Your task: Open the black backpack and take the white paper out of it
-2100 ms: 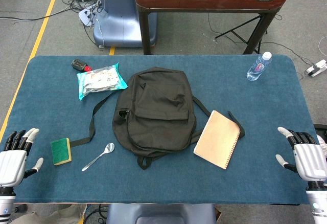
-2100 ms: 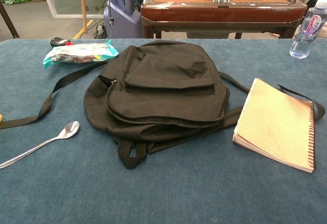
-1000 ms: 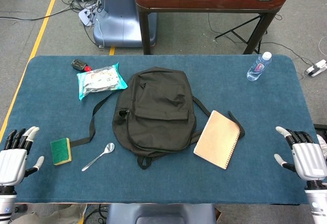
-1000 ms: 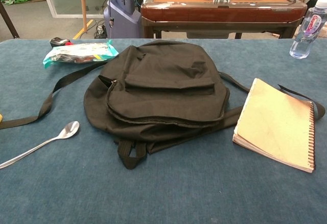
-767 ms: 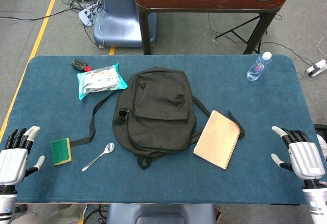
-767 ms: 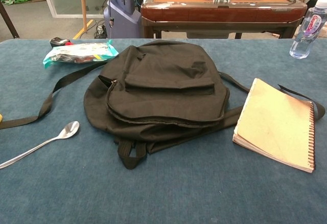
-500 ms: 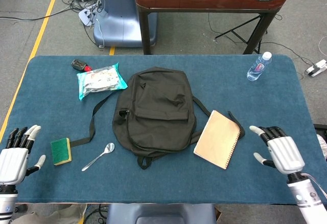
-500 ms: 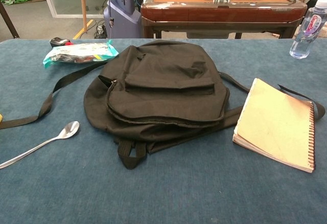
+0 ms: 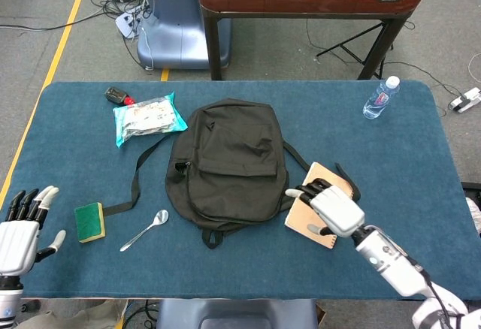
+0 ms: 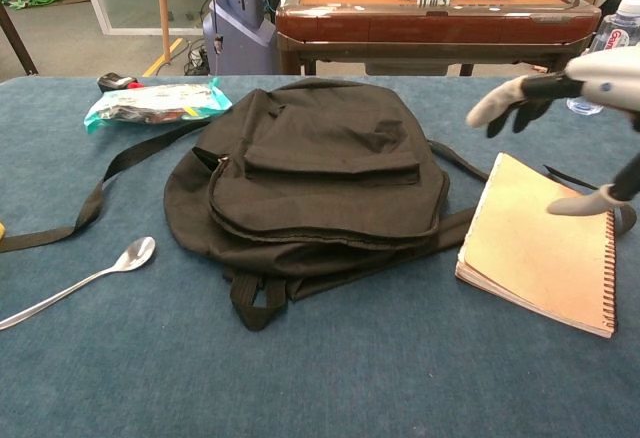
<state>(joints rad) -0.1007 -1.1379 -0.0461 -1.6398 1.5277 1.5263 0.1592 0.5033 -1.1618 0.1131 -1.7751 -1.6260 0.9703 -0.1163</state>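
Observation:
The black backpack [image 9: 228, 165] lies flat and zipped in the middle of the blue table, also seen in the chest view [image 10: 320, 178]. No white paper shows. My right hand [image 9: 331, 207] hovers over the tan spiral notebook [image 9: 308, 224] just right of the backpack, fingers spread and holding nothing; in the chest view the right hand [image 10: 560, 98] hangs above the notebook [image 10: 540, 243]. My left hand [image 9: 21, 231] stays at the table's front left corner, fingers apart and empty.
A green sponge [image 9: 89, 221] and a spoon [image 9: 146, 229] lie left of the backpack. A teal packet [image 9: 148, 117] and a small black-red object [image 9: 116, 95] sit at the back left. A water bottle [image 9: 380, 98] stands at the back right. Backpack straps [image 9: 137, 182] trail left.
My right hand has swept from the table's right edge leftward to above the notebook, close to the backpack. The left hand and the objects have not moved.

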